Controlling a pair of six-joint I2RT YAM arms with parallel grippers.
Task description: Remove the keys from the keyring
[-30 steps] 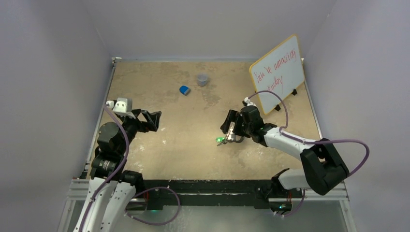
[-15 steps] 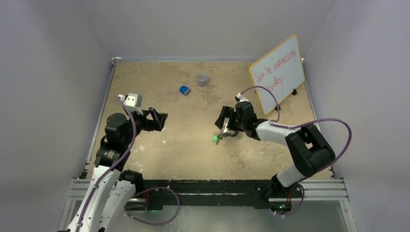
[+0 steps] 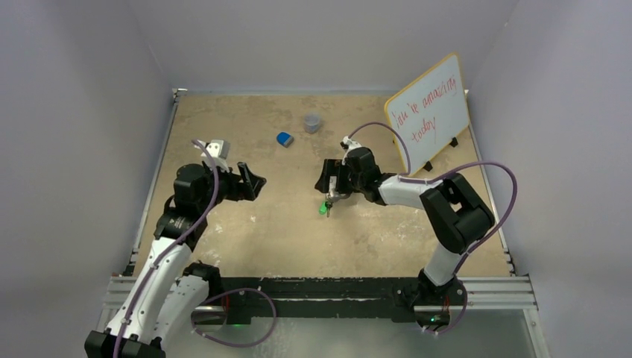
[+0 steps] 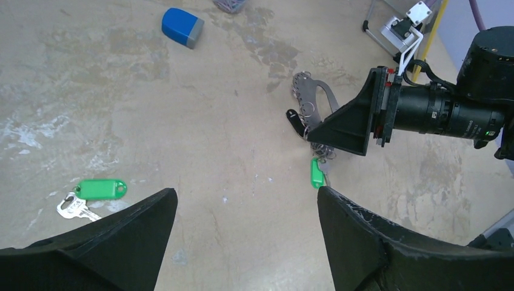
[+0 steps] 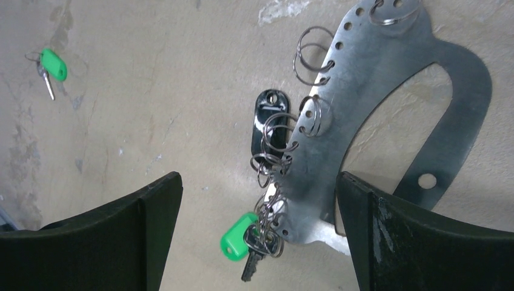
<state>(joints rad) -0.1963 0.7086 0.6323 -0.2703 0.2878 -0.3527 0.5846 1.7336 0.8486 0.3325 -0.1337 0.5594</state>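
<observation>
progress: partly done. one loose key (image 4: 91,193), green-headed, lies flat on the table (image 3: 298,246) to the left. it is well apart from the keyring (image 5: 388,66) and just ahead of the left gripper (image 4: 246,194). the keyring is a flat metal loop plate with a row of holes carrying small split rings (image 5: 312,57), and it sits near the table centre. one attached key (image 5: 239,239) hangs from the ring cluster at its near end, with a black tag (image 5: 268,130) beside it. no other key is visible, so one removal appears to be left.

right gripper (image 5: 259,177): jaws spread wide, straddling the keyring, left finger clear of it. the plate passes behind the right finger, and contact there cannot be told. left gripper: jaws released, nothing between them, aimed at the keyring from the left.

surroundings: blue lump (image 3: 284,139) and grey cup (image 3: 312,123) far of centre, whiteboard (image 3: 427,112) far right, all apart from the work. likely obstruction: the bunched rings and tag crowd the attached key.
</observation>
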